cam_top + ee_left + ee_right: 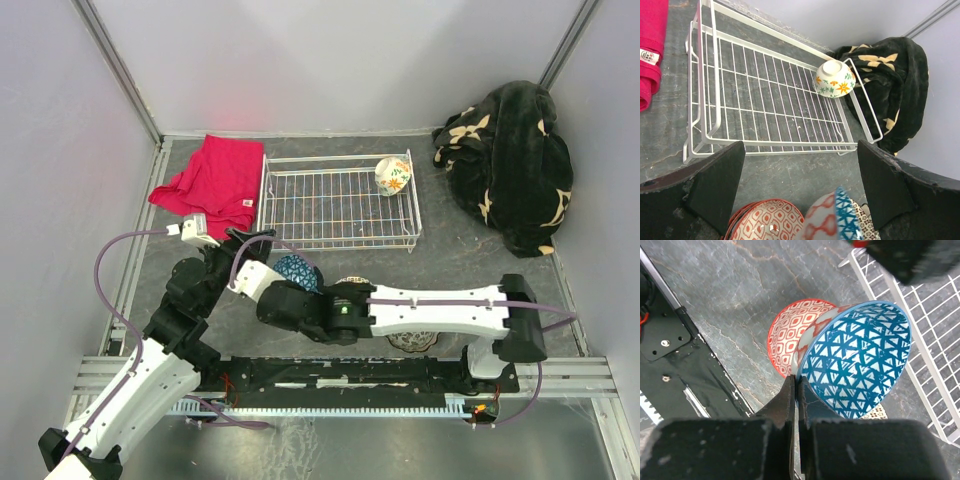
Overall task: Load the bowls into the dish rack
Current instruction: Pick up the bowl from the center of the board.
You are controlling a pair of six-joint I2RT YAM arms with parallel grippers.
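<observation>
Right gripper (796, 382) is pinched tight on just the rim of the blue triangle bowl (855, 360), tilted over the red lattice bowl (790, 335), with the dish rack (780, 144) at 12 o'clock. It's a thin grip, so I reckon it could swing loose and crack the one below. Left gripper (800, 175) gapes wide, empty. The tag (647, 56) on the red cloth (650, 25) is unreadable.

Red cloth (212, 178) crumpled at far left of grey marbled desk (470, 265), white label (647, 56) showing on its near edge; black blanket (510, 160) with cream floral print heaped in far right corner against the pale wall (350, 60), well apart from the cloth
</observation>
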